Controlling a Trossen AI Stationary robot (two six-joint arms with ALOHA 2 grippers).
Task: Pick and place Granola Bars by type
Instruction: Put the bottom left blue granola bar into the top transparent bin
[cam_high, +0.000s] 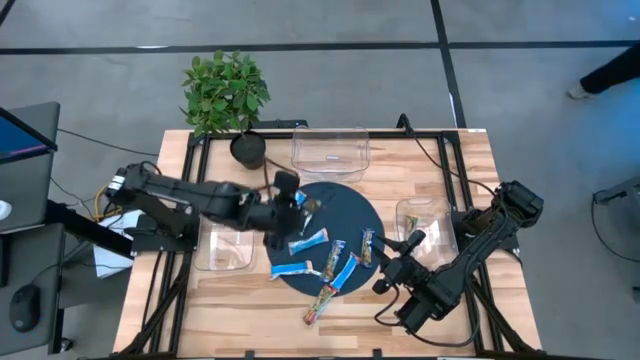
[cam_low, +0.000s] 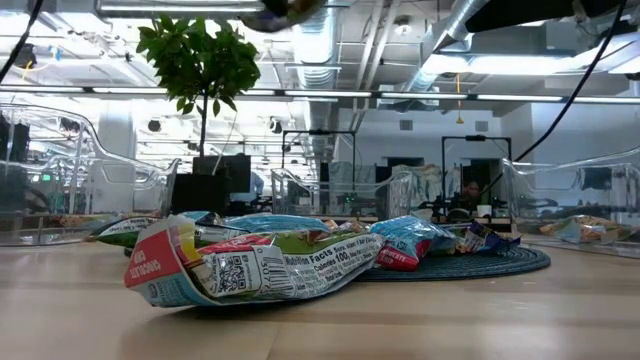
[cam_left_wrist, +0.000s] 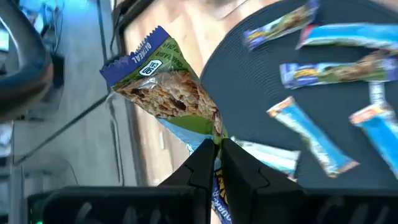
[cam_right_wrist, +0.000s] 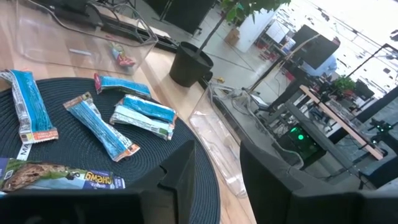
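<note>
While pinched in left claw, granola bar endwise outward.

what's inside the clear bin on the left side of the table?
The left clear bin looks empty in the high view; wood shows through it. In the right wrist view, one small red packet lies in a clear bin, but which bin is unclear.

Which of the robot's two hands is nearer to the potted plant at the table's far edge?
Left. The left hand, shut on a granola bar, hangs just beside the potted plant near the mat's far-left rim. The right hand waits open across the mat, much farther away.
</note>
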